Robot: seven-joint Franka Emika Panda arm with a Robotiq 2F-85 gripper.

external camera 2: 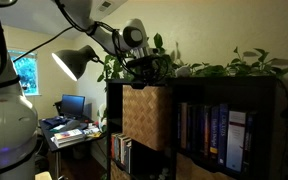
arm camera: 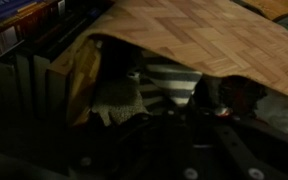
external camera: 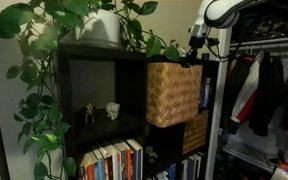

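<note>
woven tan basket (external camera: 172,93) juts from black shelf (external camera: 94,60); gripper (external camera: 196,45) at right rim, grip unclear; loose pinch may drop it.

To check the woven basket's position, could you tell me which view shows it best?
An exterior view shows the woven basket best: its whole front, well lit. In an exterior view with the lamp the basket is dimmer; the wrist view catches only a close patch of weave.

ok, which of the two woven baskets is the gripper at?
The upper basket, jutting out of the shelf: the gripper is at its top rim. The lower basket sits tucked back underneath.
</note>
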